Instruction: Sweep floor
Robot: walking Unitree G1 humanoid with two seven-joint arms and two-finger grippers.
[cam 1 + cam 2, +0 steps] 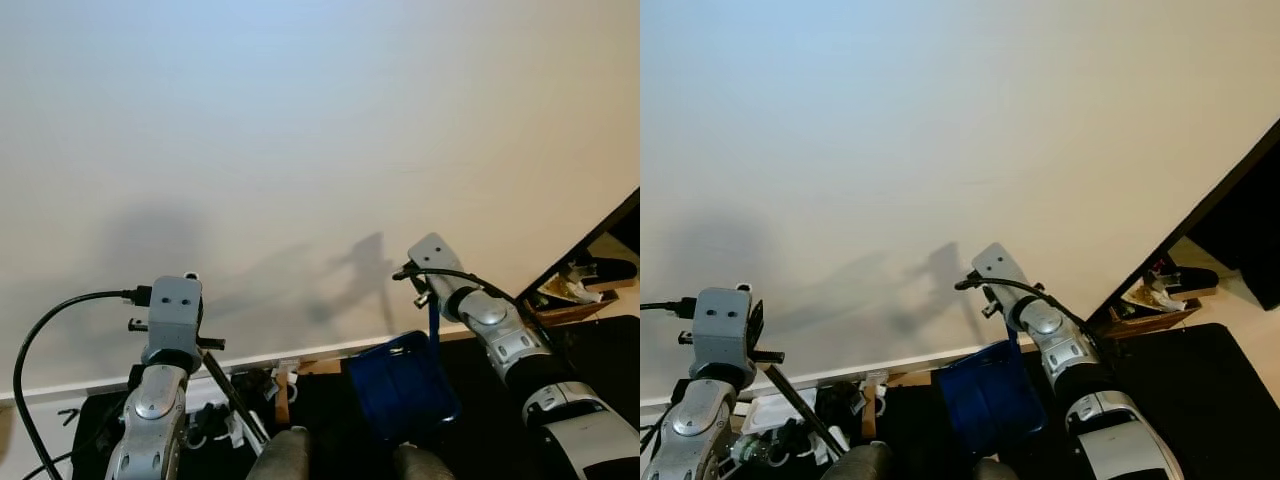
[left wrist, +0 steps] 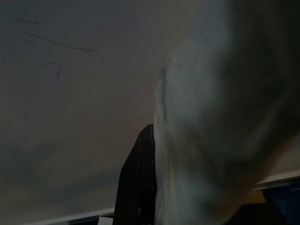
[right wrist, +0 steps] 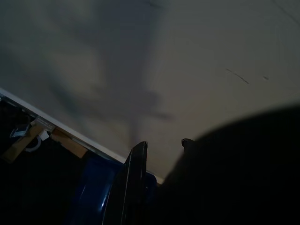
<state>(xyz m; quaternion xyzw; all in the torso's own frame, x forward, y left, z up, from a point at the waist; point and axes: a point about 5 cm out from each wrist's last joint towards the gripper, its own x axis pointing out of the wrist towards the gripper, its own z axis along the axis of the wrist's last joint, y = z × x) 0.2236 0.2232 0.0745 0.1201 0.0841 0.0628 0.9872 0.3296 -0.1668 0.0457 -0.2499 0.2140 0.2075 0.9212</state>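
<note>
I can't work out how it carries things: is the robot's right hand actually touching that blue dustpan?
Yes. In the left eye view the right gripper meets the blue dustpan at its thin handle.

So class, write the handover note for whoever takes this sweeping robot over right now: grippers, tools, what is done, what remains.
Left gripper: raised towards the wall, with a thin dark rod, probably the broom handle, slanting down from it. Grip unclear.
Right gripper: also raised, above a blue dustpan that hangs from it, held by the handle.
Camera faces the wall. A strip of dark floor shows at its foot, with small clutter near the skirting.
Done: both tools appear to be in hand.
Left: no sweeping evident. Lower the tools, face the floor and sweep.
</note>
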